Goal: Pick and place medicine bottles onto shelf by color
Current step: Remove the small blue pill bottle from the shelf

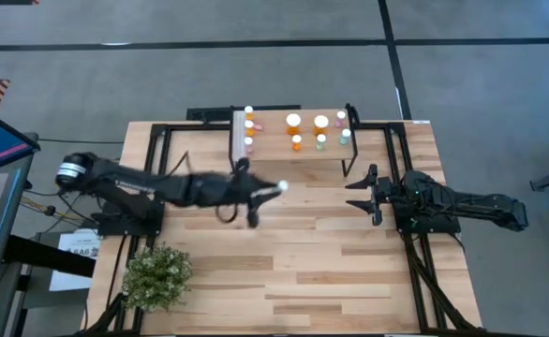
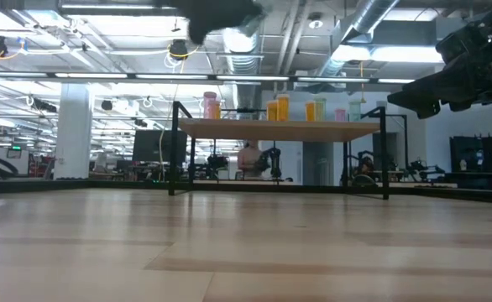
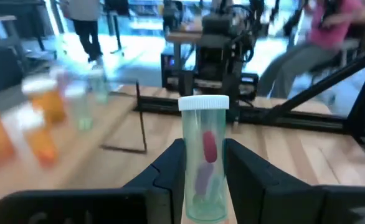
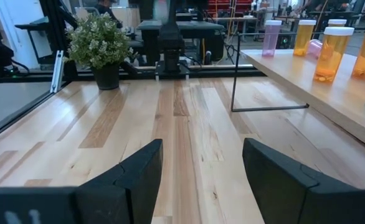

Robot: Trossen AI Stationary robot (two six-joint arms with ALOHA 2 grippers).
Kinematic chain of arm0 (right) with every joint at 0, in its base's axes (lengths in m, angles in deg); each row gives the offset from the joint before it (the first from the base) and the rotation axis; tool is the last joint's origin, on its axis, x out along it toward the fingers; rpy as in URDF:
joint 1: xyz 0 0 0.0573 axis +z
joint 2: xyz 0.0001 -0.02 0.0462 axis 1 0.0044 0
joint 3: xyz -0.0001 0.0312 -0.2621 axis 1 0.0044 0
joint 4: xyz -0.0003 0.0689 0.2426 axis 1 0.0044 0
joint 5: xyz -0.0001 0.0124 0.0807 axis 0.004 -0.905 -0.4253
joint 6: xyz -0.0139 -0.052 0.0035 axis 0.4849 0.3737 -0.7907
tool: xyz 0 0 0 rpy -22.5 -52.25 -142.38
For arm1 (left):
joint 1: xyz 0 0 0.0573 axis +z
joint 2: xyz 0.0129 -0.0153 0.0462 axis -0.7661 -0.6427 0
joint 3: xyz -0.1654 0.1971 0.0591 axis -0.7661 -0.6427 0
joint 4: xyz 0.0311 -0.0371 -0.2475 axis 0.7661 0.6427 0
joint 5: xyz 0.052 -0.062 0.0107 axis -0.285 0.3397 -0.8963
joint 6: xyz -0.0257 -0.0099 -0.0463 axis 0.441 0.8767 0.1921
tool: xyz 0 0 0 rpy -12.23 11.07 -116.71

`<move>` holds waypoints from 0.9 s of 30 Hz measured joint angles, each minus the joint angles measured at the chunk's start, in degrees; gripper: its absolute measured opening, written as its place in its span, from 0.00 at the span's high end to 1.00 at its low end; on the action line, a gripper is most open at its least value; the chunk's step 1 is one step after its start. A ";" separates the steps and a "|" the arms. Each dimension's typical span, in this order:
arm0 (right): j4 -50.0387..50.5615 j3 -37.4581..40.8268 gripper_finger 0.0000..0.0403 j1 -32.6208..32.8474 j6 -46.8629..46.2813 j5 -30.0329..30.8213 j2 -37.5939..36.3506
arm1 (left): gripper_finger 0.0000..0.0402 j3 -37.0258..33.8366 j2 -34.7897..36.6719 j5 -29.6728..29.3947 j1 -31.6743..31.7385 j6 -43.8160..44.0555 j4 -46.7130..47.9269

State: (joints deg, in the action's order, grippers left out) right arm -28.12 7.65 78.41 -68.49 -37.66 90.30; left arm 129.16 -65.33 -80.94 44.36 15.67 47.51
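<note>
- High view: the left gripper (image 1: 273, 190) reaches out over the middle of the table (image 1: 331, 271), clamped on a green bottle (image 1: 280, 186) whose white cap points up. It sits in front of the shelf (image 1: 274, 140), near the shelf's left half but not over it.
- High view: other bottles (image 1: 294, 122) stand on the shelf, pink and orange at its left end, orange in the middle, pale green toward the right.
- High view: the right gripper (image 1: 363, 194) hangs near the shelf's right front leg, fingers apart, nothing between them. A plant (image 1: 157, 273) stands at the near left edge.
- Low view: the shelf (image 2: 281, 128) stands on black legs with bottles (image 2: 281, 107) in a row on top; both arms show only as dark shapes overhead.
- Left wrist view: the green bottle (image 3: 205, 167) stands upright between the two fingers (image 3: 170, 168), pinched on both sides, cap above the fingertips.
- Right wrist view: the fingers (image 4: 139, 174) stand well apart over bare wood; the shelf (image 4: 332, 102) with its bottles (image 4: 332, 53) lies off to one side.
</note>
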 joint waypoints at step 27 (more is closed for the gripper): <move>-0.03 0.00 0.39 0.01 -0.02 0.01 0.02 | 0.66 -29.51 -36.35 -14.34 -11.37 6.03 -62.65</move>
State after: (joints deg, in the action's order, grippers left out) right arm -28.15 7.65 78.41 -68.51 -37.65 90.32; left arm 99.65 -101.68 -95.27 32.99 21.70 -15.14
